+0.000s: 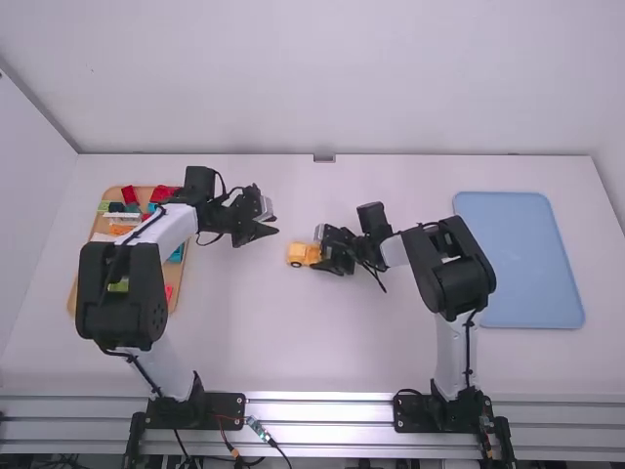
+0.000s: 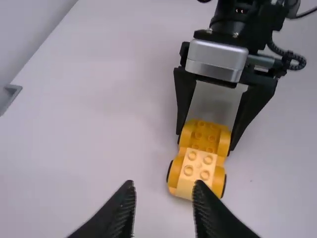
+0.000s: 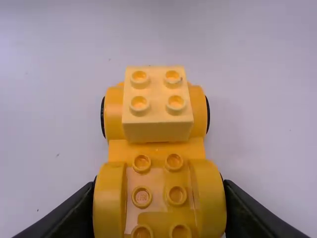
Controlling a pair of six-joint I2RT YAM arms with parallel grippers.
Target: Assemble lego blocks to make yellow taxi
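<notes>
In the high view, the left tool (image 1: 272, 224) hangs over the white tabletop (image 1: 278, 342), its fingers slightly apart with nothing between them. The right tool (image 1: 319, 252) is across from it, closed about one end of the yellow-orange car base (image 1: 312, 254). The car base lies between the two tools, right at the right one's fingers and apart from the left one. Behind the left tool, partly under its arm, sits a wooden tray (image 1: 179, 277) of coloured bricks (image 1: 119, 230) (red, green, blue, orange and white among them). Well apart from the right tool, beyond its arm, a blue tray (image 1: 518, 259) rests on the tabletop.

In the left wrist view, the left tool (image 2: 164, 184) has its fingers slightly apart and empty. Ahead of them is the car base, with a pale yellow brick (image 2: 197, 166) on the end nearer this tool. The right tool's fingers stand one on each side of the other end.

In the right wrist view, the right tool (image 3: 158, 185) holds the car base by the rounded wheel covers (image 3: 110, 198) of its nearer end, a finger against either side. Two rows of bare studs (image 3: 141, 197) show between those fingers. Farther from the tool, the four-stud pale yellow brick sits between the wheels (black at their outer edges).
</notes>
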